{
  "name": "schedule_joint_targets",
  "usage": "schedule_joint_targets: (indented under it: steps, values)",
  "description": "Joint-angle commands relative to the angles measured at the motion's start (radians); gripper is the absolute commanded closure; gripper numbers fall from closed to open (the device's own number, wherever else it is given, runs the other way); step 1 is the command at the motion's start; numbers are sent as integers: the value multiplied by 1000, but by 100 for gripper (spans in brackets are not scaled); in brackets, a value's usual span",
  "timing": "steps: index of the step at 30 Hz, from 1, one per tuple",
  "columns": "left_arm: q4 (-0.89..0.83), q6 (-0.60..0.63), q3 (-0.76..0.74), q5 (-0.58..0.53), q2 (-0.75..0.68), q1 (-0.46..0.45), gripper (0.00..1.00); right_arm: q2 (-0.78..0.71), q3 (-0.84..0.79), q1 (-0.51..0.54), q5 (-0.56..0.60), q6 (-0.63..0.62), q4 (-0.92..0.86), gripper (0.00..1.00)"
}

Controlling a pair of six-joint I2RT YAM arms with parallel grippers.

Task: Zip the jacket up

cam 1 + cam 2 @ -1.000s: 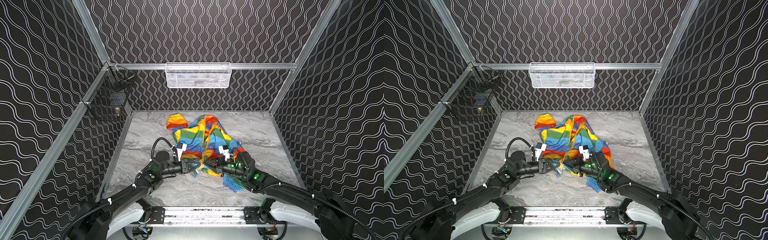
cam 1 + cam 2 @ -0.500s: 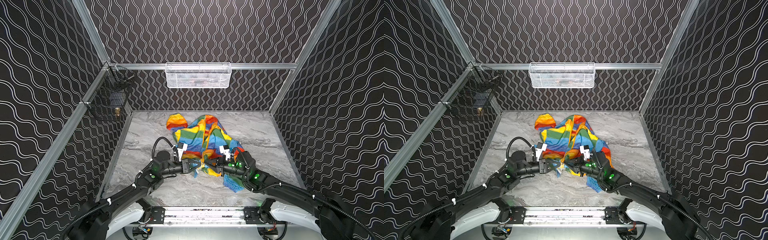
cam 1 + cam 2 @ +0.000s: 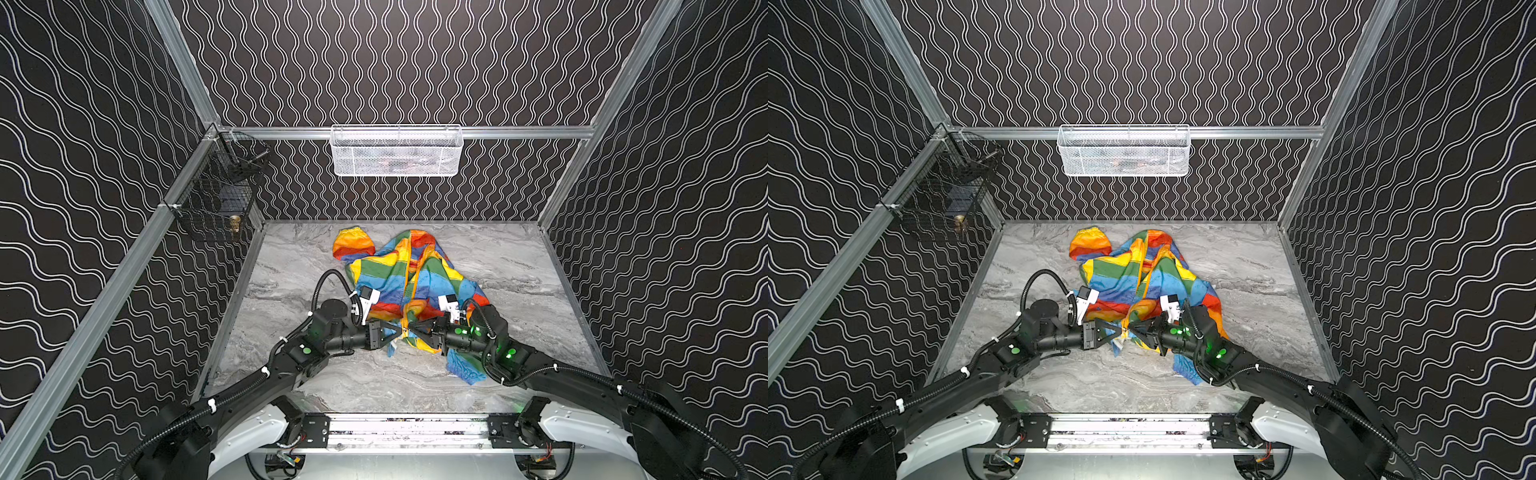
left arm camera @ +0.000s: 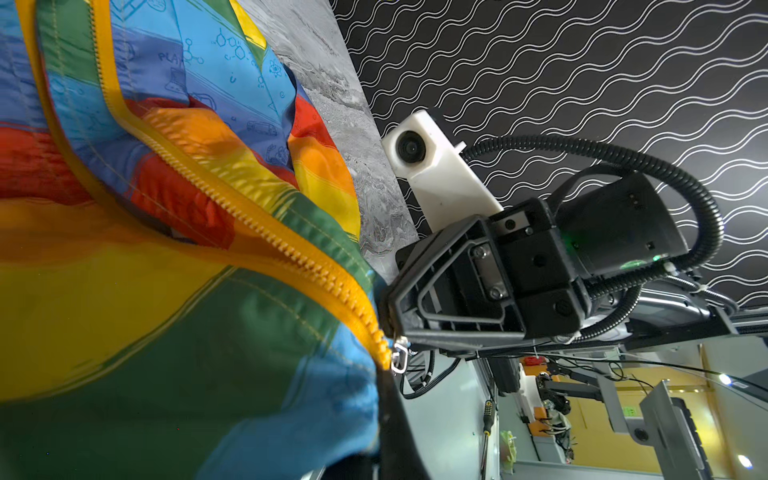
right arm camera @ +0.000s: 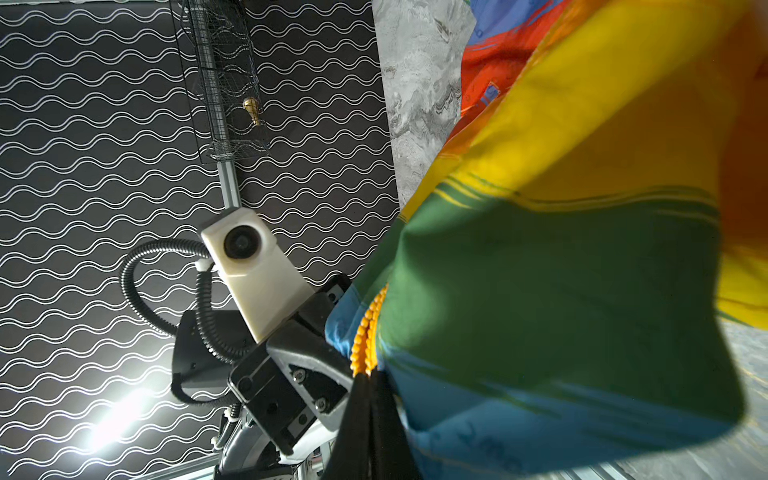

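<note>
While the rainbow-striped jacket [image 3: 399,274] lies crumpled in the middle of the marble table [image 3: 519,270], its near hem is held just off the surface between the two arms. The left gripper [image 3: 398,331] is pressed together on the cloth at the foot of the zipper. The right gripper [image 3: 410,328], tip to tip with it, is pinched on the orange zipper teeth [image 5: 362,345]. In the left wrist view two orange zipper bands [image 4: 291,249] are seen running apart, so the front is judged largely unzipped. A silver pull [image 4: 399,359] hangs at the lower end. Whether the halves are joined there cannot be told. The closing run to the collar is judged still to be done.
</note>
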Motion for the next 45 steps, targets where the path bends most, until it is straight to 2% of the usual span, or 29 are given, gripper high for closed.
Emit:
schedule_joint_targets:
  steps: [1,3,6,9,14,19,20,25,31,37,45]
  values:
    - [-161,40,-3,4,-4,1,100,3,2,-8,132,22,122,100]
    - [-159,28,-3,-14,-9,0,100,11,6,-8,121,21,123,100]
    - [-124,-18,-14,-40,-13,0,83,28,11,-8,102,21,125,100]
    - [-95,-71,-23,-72,-24,1,71,44,0,-6,93,30,145,100]
    - [-202,-107,2,-142,-85,0,59,63,-12,-7,92,37,176,100]
    - [-196,-273,-42,-186,-185,1,51,101,-8,-7,84,43,217,100]
    - [-175,-316,-64,-188,-207,0,43,109,-7,-5,81,46,226,100]
    - [-229,-448,-93,-254,-314,-44,43,157,-2,7,81,54,278,100]
    - [-169,-595,-130,-404,-382,-183,43,208,-4,44,127,63,332,100]
    - [-59,-601,-95,-509,-264,-295,42,249,-2,80,178,92,399,100]
    - [257,-570,-132,-646,-59,-371,47,248,17,102,223,105,396,100]
